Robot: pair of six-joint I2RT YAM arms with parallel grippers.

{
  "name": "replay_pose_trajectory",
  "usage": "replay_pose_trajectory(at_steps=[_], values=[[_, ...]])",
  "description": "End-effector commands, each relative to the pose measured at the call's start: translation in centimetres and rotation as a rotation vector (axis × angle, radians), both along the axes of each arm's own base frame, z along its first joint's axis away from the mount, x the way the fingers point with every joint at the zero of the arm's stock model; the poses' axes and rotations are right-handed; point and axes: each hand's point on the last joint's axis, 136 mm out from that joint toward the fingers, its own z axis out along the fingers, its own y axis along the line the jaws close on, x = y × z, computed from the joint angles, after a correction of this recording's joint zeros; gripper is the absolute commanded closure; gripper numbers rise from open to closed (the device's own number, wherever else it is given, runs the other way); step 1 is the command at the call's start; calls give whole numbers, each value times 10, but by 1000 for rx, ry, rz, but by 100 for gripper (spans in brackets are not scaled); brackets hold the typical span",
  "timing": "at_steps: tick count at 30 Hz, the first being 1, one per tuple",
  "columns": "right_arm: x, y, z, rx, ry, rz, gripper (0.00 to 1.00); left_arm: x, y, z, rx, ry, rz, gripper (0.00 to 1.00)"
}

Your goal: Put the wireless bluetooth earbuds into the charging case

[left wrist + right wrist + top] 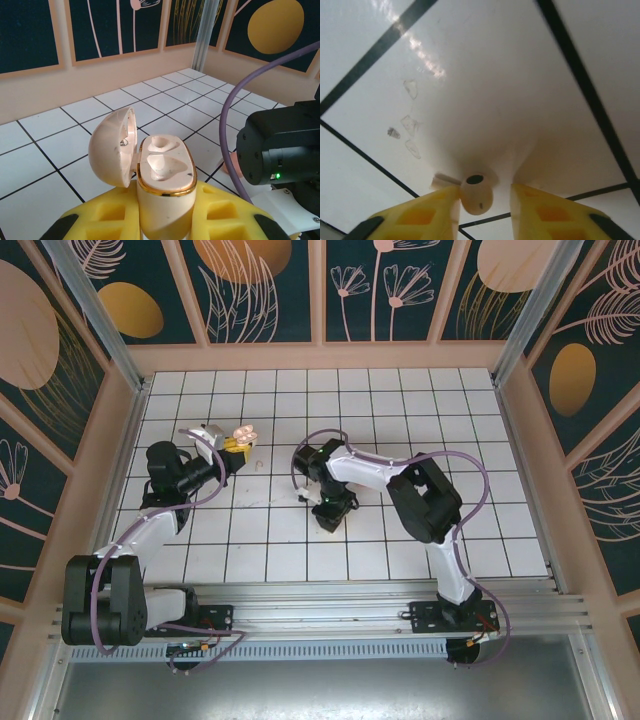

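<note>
Clamped by its body in the left gripper, closed tight: charging case, upright, lid hinged back past one finger so both empty sockets face up for loading. Down at the table, between the slightly parted fingers of the right gripper: pale earbud, touching one finger, clear of the other. Judged not yet gripped.

White black-grouted tiles fill the centre, dark floral panels at twelve o'clock, an aluminium rail at six.
</note>
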Motion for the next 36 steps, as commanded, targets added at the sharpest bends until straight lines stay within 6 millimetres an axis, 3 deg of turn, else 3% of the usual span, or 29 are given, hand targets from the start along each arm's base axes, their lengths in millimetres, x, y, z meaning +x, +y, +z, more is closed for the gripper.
replay_pose_trajectory(at_steps=[1,6,9,13,17,20,25,36], values=[[11,7,9,5,-47,1,59,0,-1,19,4,-61,-18,88],[22,16,43,87,-88,-173,55,0,0,17,17,-63,-12,88],[30,11,62,92,-121,-427,55,1,0,16,25,-61,-10,88],[22,-15,74,0,-68,-902,60,2,-1,12,19,-47,-17,88],[16,-4,87,153,33,-1204,60,2,-2,12,7,-40,-24,88],[3,-8,73,163,80,-1306,61,3,-2,13,-3,-41,-22,88],[-20,-2,46,110,132,-1307,62,1,-7,9,-3,-35,-33,87],[-15,9,16,93,130,-1261,63,-2,-12,8,4,-33,-43,88]])
